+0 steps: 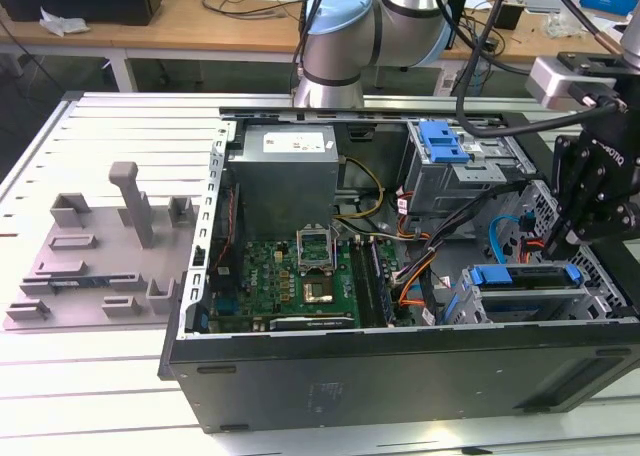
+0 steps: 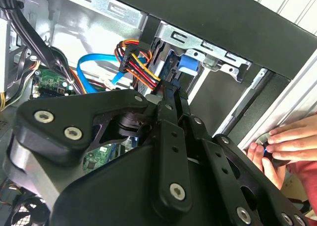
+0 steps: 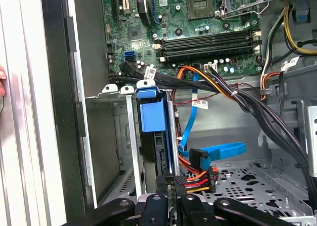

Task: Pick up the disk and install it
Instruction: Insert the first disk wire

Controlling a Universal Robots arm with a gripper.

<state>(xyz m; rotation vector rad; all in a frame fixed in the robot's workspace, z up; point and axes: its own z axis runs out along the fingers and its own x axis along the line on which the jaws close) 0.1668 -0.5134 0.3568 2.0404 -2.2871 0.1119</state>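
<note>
Hanging over the open computer case [image 1: 400, 376] at its corner on the exterior view's right, the gripper [image 1: 590, 211] sits just above the drive cage [image 1: 520, 301]. The disk [image 1: 525, 274] with its blue bracket appears already seated in that cage, near the case's front wall; in the first wrist view the blue bracket [image 3: 151, 114] stands edge-on between the cage rails. In that view the fingers [image 3: 171, 198] look pressed close together around the drive's rear edge, though I cannot tell whether they actually pinch it.

My worry is the wiring. 1 blue data cable [image 3: 213, 151] and 1 bundle of red, orange and yellow power leads [image 3: 195, 179] lie right beside the fingertips, so a sideways shift could snag or unplug them. A tilted push could also jam the bracket in the rails. A person's hands are a little beyond the case's outer edge, close enough to be at risk if the arm swings that way.
</note>
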